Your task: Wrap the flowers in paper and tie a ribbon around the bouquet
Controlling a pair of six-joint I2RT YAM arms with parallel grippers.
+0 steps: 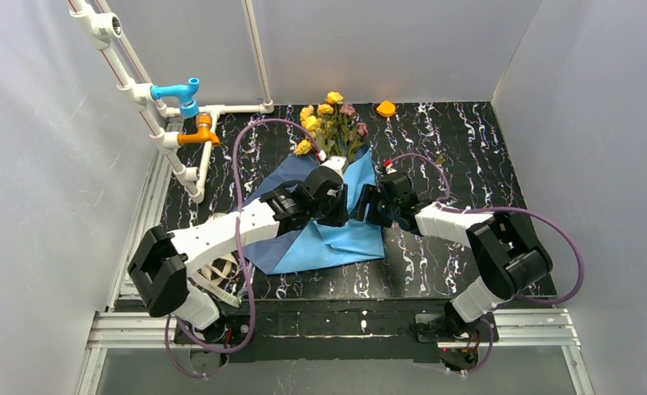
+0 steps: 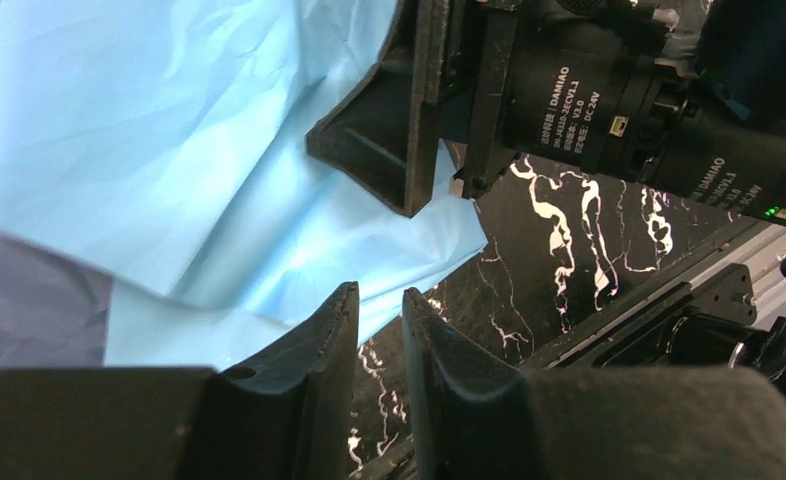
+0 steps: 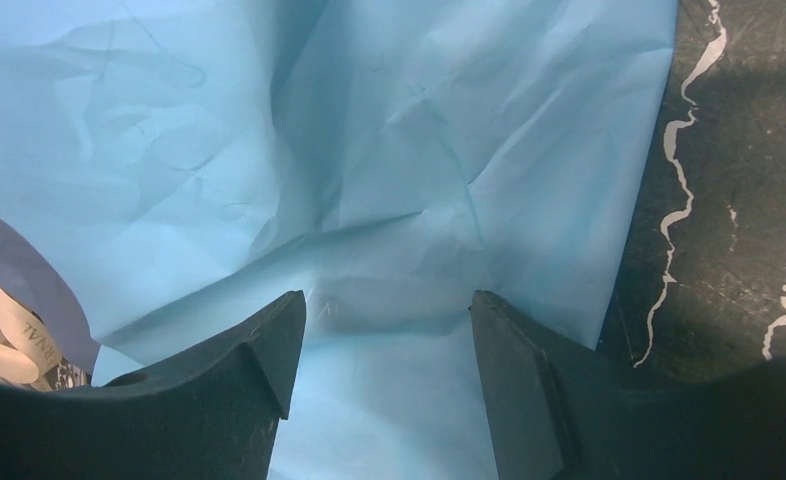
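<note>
On the marbled table, flowers poke from the folded paper; both arms meet over it, left gripper narrow and empty, right gripper wide

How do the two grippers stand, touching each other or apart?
Apart. In the left wrist view, blue paper shows across the whole gap between the left gripper and the right gripper's finger.

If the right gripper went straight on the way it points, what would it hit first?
The paper. The right gripper points at its creased middle with its jaws open. How near the sheet lies is unclear.
</note>
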